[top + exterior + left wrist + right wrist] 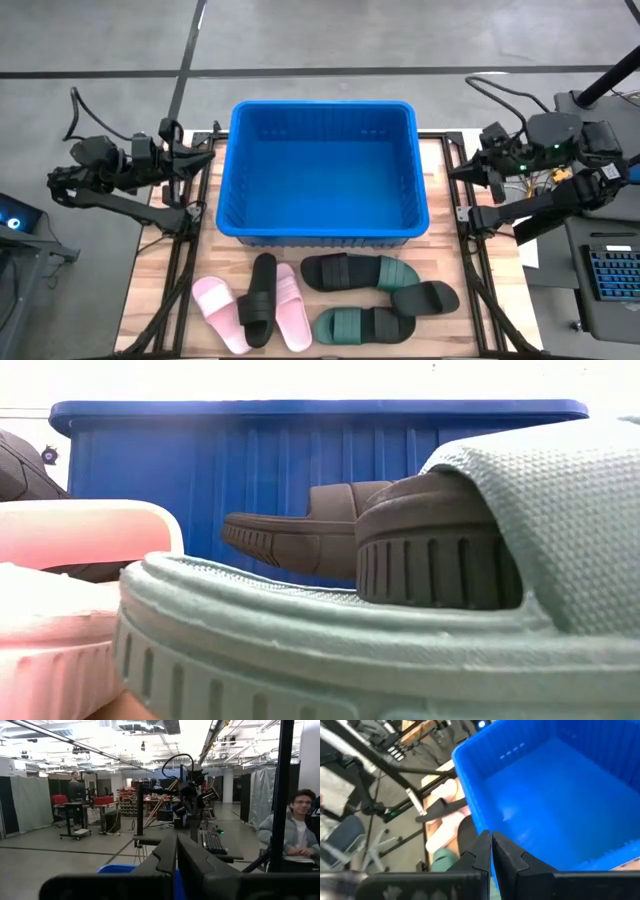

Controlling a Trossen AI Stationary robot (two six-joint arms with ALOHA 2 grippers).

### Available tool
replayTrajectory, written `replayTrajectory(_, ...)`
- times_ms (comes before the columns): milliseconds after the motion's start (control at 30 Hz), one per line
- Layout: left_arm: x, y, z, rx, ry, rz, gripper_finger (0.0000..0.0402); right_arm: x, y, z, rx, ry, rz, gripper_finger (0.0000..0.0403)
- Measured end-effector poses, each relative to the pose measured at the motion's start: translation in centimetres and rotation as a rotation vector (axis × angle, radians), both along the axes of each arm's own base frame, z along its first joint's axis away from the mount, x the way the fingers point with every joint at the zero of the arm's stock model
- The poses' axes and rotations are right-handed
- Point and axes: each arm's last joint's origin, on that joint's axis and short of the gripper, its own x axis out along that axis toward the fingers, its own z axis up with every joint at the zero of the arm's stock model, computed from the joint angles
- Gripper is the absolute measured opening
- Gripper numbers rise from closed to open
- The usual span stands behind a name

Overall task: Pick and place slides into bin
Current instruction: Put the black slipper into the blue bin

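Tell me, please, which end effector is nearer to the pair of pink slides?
The left. The left end effector rests shut at the bin's left side, above the pink slides. The right end effector is shut too, beyond the bin's right side.

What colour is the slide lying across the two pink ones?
Black; it shows best in the high view.

Wooden table (pixel 445 165) is occupied by blue bin (pixel 322 172) at 12 o'clock; slides (pixel 325 298) are scattered at 6.
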Motion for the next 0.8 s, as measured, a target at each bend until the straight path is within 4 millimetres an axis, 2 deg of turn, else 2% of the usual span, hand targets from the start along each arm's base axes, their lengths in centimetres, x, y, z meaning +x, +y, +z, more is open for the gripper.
replayTrajectory(200, 1.4, -0.2, 0.0, 0.083, 0.049, 0.013, 0.0008, 0.7, 0.4, -0.9, 0.062, 0.044, 0.101, 0.0009)
replayTrajectory(367, 3.1, -0.5, 0.3, 0.030, 0.066, -0.001, 0.0044, 1.5, 0.5, -2.2, 0.089, 0.094, 0.128, 0.0009)
replayTrajectory(533, 4.7, -0.9, 0.4, 0.020, 0.096, -0.023, 0.0077, 2.5, 0.9, -3.0, 0.123, 0.031, 0.195, 0.0009)
replayTrajectory(700, 5.3, -1.0, 0.1, 0.024, 0.122, -0.027, 0.0090, 3.7, 1.6, -4.1, 0.183, 0.006, 0.229, 0.0009)
replayTrajectory(800, 4.4, -0.8, 0.6, 0.022, 0.086, -0.026, 0.0091, 4.2, 2.1, -5.1, 0.236, 0.061, 0.235, 0.0009)
